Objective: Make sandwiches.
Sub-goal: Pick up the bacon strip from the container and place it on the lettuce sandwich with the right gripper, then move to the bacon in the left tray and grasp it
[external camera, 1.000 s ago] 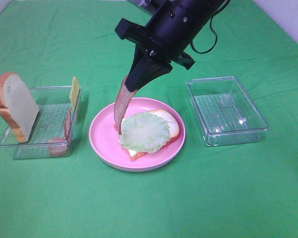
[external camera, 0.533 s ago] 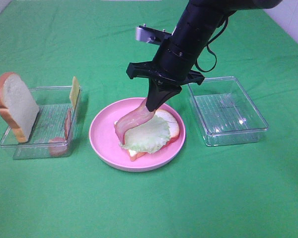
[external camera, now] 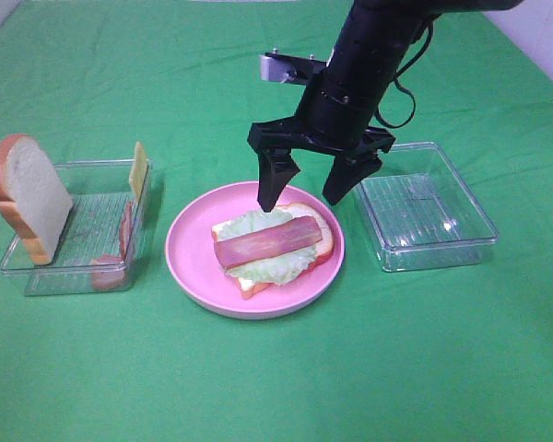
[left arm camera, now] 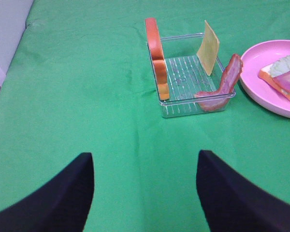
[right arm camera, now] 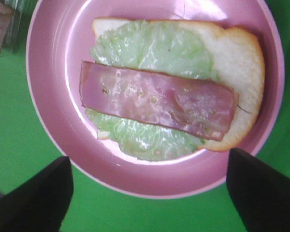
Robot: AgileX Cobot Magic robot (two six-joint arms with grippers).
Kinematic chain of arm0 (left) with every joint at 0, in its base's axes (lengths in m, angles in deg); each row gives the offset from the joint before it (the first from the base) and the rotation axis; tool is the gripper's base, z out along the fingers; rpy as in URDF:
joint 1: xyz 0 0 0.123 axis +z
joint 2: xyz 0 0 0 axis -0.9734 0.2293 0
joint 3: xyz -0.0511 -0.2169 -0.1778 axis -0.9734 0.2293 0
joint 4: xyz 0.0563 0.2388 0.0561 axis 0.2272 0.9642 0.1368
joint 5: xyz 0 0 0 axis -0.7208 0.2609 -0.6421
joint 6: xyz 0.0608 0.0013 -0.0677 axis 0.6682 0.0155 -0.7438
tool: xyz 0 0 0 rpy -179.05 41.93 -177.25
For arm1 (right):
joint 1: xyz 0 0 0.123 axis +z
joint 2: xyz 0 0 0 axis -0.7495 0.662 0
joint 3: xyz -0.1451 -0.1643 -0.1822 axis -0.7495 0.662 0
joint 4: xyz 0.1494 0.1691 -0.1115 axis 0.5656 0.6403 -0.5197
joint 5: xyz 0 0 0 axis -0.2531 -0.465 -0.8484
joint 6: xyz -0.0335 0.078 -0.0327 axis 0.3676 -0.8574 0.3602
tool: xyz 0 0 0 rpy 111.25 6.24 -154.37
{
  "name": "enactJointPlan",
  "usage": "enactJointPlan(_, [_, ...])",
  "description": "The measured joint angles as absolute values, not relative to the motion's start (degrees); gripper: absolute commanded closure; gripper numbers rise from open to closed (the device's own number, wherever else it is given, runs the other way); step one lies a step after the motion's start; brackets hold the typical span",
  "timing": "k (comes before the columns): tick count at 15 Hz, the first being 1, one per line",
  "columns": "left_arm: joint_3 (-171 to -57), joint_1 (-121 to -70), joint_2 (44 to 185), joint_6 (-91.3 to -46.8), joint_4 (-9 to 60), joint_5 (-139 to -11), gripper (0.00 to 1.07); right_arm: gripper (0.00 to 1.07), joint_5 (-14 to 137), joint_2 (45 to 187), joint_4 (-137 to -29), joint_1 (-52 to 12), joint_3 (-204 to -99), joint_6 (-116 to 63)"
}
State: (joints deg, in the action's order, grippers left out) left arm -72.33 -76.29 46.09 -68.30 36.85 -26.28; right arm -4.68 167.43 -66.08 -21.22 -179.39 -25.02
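Observation:
On the pink plate (external camera: 189, 253) lies a bread slice (external camera: 321, 232) with a lettuce leaf (external camera: 267, 267) and a bacon strip (external camera: 267, 242) flat on top; the stack also shows in the right wrist view, with the bacon (right arm camera: 157, 100) across the lettuce (right arm camera: 150, 46). My right gripper (external camera: 306, 191) hangs open and empty just above the stack. The left tray (external camera: 92, 216) holds an upright bread slice (external camera: 26, 195), a yellow cheese square (external camera: 139, 170) and a bacon strip (external camera: 126, 230). My left gripper (left arm camera: 144, 188) is open and empty over bare cloth, short of that tray (left arm camera: 183, 72).
An empty clear tray (external camera: 422, 203) stands right of the plate. Green cloth covers the whole table. In the left wrist view a grey floor strip (left arm camera: 5, 38) shows past the table's edge.
My right gripper lowered the bacon strip onto the lettuce, opened and let it go. The bacon now lies flat on the stack.

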Motion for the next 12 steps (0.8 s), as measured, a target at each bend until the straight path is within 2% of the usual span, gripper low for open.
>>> enactJointPlan(7, [-72.33,-76.29,46.09,-68.3,36.85,-26.28,0.46,0.19,-10.99,148.3,-78.23,-21.22,-176.87,-33.67])
enactJointPlan(10, [-72.33,-76.29,46.09,-68.3,36.85,-26.28,0.46,0.19,-11.16,133.23,-78.57,-21.22,-164.44,-33.78])
enactJointPlan(12, [-72.33,-76.29,46.09,-68.3,36.85,-26.28,0.46,0.19,-11.27,121.31,-78.75,-21.22,-152.29,-33.78])
